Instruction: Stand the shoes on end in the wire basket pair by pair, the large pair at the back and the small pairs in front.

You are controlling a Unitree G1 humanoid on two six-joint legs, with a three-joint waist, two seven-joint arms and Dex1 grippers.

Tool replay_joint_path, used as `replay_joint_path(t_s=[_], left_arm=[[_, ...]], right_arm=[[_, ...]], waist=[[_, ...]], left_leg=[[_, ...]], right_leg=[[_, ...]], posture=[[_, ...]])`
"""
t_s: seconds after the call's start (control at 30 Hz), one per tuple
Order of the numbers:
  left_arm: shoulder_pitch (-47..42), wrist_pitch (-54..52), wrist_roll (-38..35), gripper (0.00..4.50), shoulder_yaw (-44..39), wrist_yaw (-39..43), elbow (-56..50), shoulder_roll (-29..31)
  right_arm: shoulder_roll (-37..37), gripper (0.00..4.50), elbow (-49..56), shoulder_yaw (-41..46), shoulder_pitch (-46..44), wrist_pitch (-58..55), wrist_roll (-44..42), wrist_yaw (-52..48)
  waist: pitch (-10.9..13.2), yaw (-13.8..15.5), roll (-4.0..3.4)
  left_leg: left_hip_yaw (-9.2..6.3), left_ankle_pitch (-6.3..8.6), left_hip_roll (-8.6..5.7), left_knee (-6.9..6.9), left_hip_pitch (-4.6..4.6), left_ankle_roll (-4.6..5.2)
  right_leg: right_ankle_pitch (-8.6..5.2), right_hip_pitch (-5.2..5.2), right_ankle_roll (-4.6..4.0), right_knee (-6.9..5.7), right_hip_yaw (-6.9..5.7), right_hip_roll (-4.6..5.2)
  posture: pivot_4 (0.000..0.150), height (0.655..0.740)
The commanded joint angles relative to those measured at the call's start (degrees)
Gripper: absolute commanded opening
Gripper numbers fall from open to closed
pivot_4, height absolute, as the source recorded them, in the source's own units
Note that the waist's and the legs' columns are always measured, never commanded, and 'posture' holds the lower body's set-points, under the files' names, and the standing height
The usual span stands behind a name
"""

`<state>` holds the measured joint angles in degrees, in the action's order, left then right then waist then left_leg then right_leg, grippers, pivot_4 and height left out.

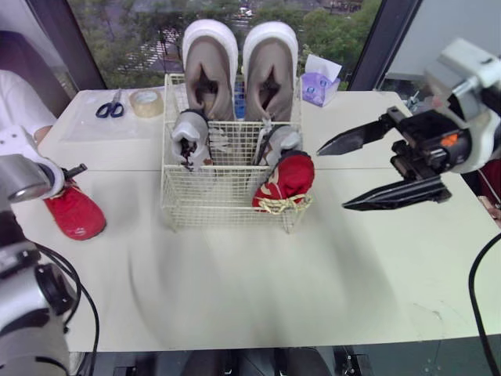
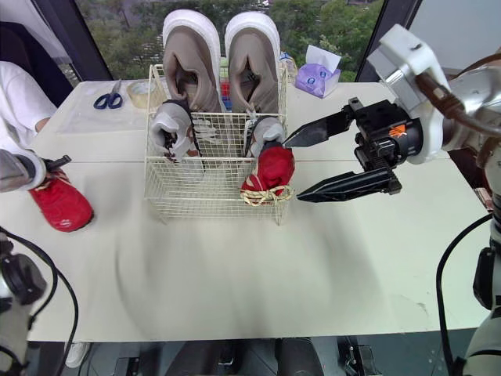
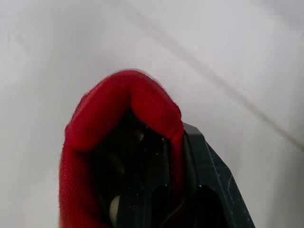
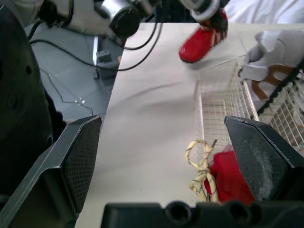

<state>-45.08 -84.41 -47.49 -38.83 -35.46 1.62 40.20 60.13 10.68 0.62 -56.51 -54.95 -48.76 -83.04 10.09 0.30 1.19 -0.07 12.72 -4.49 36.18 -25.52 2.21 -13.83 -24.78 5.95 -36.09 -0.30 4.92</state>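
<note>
**One red shoe left to join its partner in the basket**

A small red fabric shoe is being lifted off the left part of the white table, well apart from the white wire basket. The left gripper is pinching its collar with one finger inside the opening, a hold that should let the shoe be tipped on end. The matching red shoe is standing on end at the basket's front right, and the space beside it looks free. Behind it, a small grey pair and a large beige pair are filling the middle and back rows. The right gripper is hovering just right of the basket with its fingers spread wide and the arm reaching in level, probably to steady the basket.
</note>
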Motion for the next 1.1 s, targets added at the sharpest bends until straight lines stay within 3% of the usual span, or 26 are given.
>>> replay_joint_path(t_s=[0.03, 0.13, 0.2, 0.33, 0.43, 0.53, 0.8, 0.9, 1.1], left_arm=[[4.57, -8.09, -4.77, 0.05, -8.25, -6.81, -28.22, -6.92], [4.13, -0.39, -6.60, 0.05, -4.96, 3.83, -40.28, -5.24], [3.22, 11.55, -16.52, 0.05, -6.93, 10.72, -48.09, -10.08], [6.97, 19.11, -21.36, 0.05, -4.52, 12.73, -52.71, -10.64], [9.07, 22.99, -20.60, 0.05, 4.74, 14.67, -55.65, -10.73], [12.82, 30.26, -15.59, 0.05, 14.00, 19.68, -55.82, -15.62], [19.19, 47.08, 0.58, 0.05, 26.23, 30.08, -50.24, -20.92], [24.14, 54.09, 11.29, 0.05, 32.53, 34.48, -46.81, -20.39], [30.84, 72.24, 28.59, 0.05, 41.71, 39.52, -33.10, -24.79]], right_arm=[[-2.85, 4.50, -0.88, 1.70, 1.94, 1.33, -0.01, 2.82], [-5.10, 4.50, -1.60, 0.77, 2.79, 2.25, 0.76, 3.29], [-7.20, 4.50, -0.12, 1.09, 4.23, 0.92, -0.57, 5.51], [-8.35, 4.50, 3.39, 3.25, 5.57, -3.95, -5.34, 9.00], [-8.07, 4.50, 4.28, 4.08, 4.69, -6.97, -8.00, 11.12], [-6.95, 4.50, 4.48, 4.05, 3.52, -9.18, -8.52, 12.73], [-5.63, 4.50, 6.42, 6.19, 2.03, -14.95, -12.47, 18.48], [-5.47, 4.50, 7.47, 7.05, 1.28, -17.33, -14.08, 21.86], [-6.46, 4.50, 8.10, 8.32, -1.89, -22.34, -19.54, 28.85]], waist=[[0.00, 0.07, 0.05], [0.15, 0.50, 0.33], [0.09, 0.88, 0.30], [-0.10, 0.60, 0.07], [-0.10, 0.58, 0.08], [-0.11, 0.61, 0.06], [-0.12, 0.53, 0.04], [-0.13, 0.52, 0.03], [-0.24, 0.78, -0.09]], left_leg=[[0.01, 0.00, 0.00, 0.05, 0.05, -0.07], [-0.02, -0.18, 0.03, 0.08, 0.00, -0.35], [-0.15, -0.33, 0.07, 0.07, 0.07, -0.58], [-0.10, -0.25, 0.05, 0.21, 0.27, -0.44], [-0.15, -0.19, 0.13, 0.34, 0.29, -0.30], [-0.15, -0.20, 0.14, 0.43, 0.29, -0.30], [-0.13, 0.03, 0.15, 0.63, 0.18, 0.09], [-0.13, 0.07, 0.15, 0.68, 0.16, 0.15], [-0.11, 0.14, 0.15, 0.76, 0.15, 0.24]], right_leg=[[0.01, 0.03, 0.03, 0.02, 0.00, 0.00], [0.01, -0.07, 0.02, -0.05, -0.01, -0.11], [0.06, 0.03, -0.09, -0.05, -0.07, -0.18], [0.11, 0.35, -0.16, 0.05, -0.05, -0.12], [0.12, 0.32, -0.19, -0.12, -0.06, -0.26], [0.12, 0.39, -0.21, -0.11, -0.06, -0.26], [0.09, 0.39, -0.27, -0.04, -0.06, -0.26], [0.09, 0.41, -0.28, -0.03, -0.06, -0.25], [0.01, 0.48, -0.42, 0.05, -0.05, -0.19]], posture=[[0.150, 0.7358], [0.150, 0.7358], [0.150, 0.7358], [0.150, 0.7358], [0.150, 0.7358], [0.150, 0.7358], [0.150, 0.7358], [0.150, 0.7358], [0.150, 0.7358]])
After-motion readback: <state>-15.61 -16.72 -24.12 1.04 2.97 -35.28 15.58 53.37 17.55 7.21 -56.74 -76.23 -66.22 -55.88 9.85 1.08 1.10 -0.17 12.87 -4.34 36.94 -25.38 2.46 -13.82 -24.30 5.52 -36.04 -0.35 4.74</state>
